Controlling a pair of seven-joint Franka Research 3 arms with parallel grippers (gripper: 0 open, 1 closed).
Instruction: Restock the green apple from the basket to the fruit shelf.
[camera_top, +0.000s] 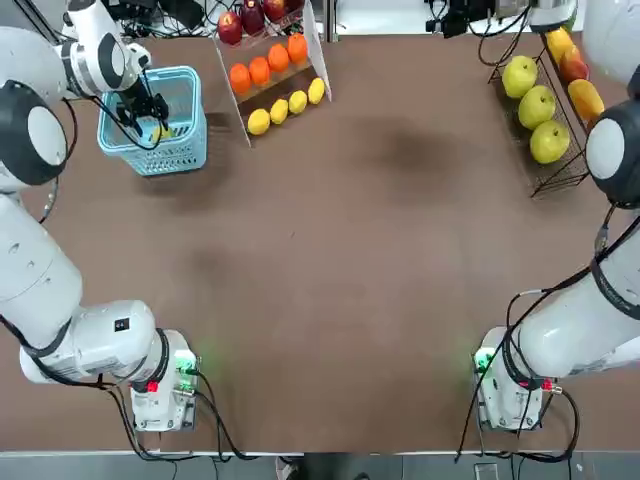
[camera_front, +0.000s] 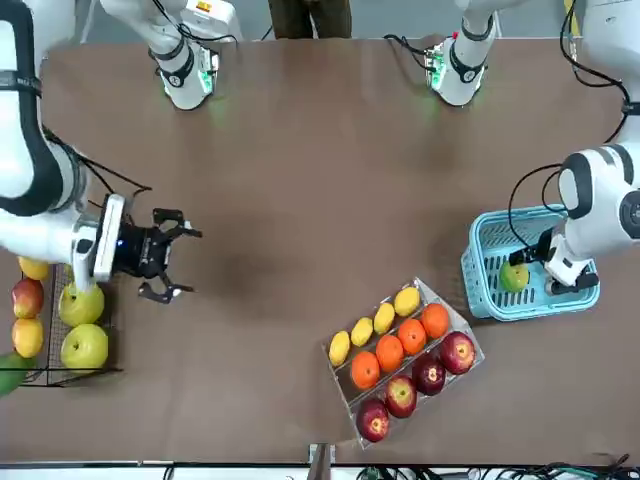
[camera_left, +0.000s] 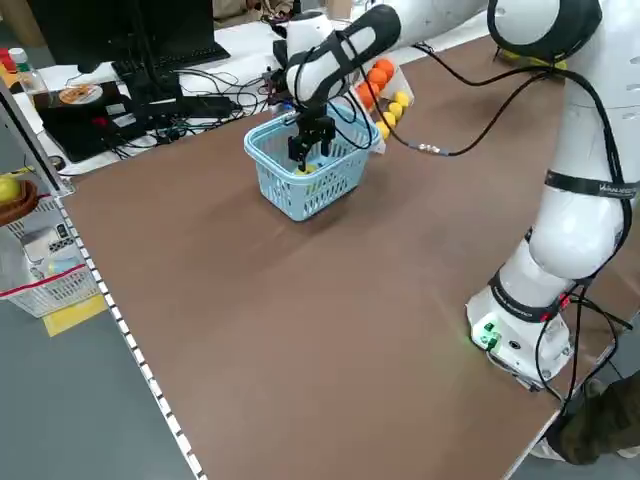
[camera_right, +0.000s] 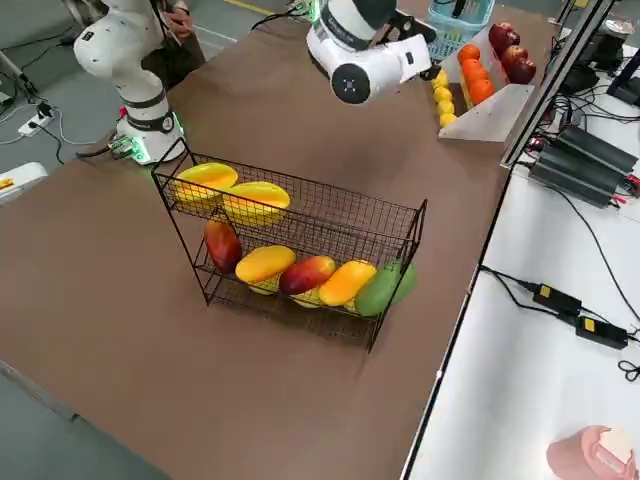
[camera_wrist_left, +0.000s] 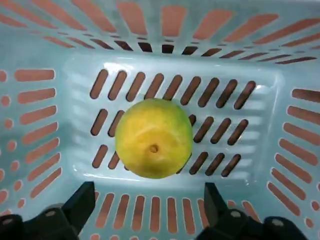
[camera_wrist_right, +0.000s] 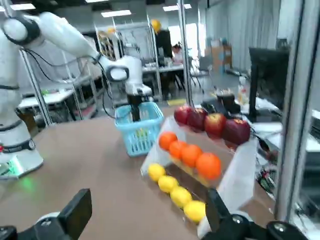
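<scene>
Left, top view: the blue basket (camera_top: 178, 157) stands on the table (camera_top: 330, 270). Its lattice walls surround one green apple (camera_wrist_left: 154, 138), resting on the basket floor. The left gripper (camera_wrist_left: 150, 193) reaches down inside the basket, fingers apart, the apple unheld.

Center: a stepped stand (camera_top: 234, 100) is near the basket and lies between it and the wire rack. It carries four lemons (camera_front: 383, 318), four oranges (camera_front: 389, 352) and four red apples (camera_front: 401, 396), in three rows.

Right: the wire rack (camera_right: 340, 215) holds three green apples visible from overhead (camera_top: 537, 107). The right side view shows one row of five mangoes (camera_right: 265, 263) (two red, two yellow, one green) and two more yellow fruits (camera_right: 257, 198). The right gripper (camera_wrist_right: 150, 197), fingers apart and holding nothing, hangs near the rack.
</scene>
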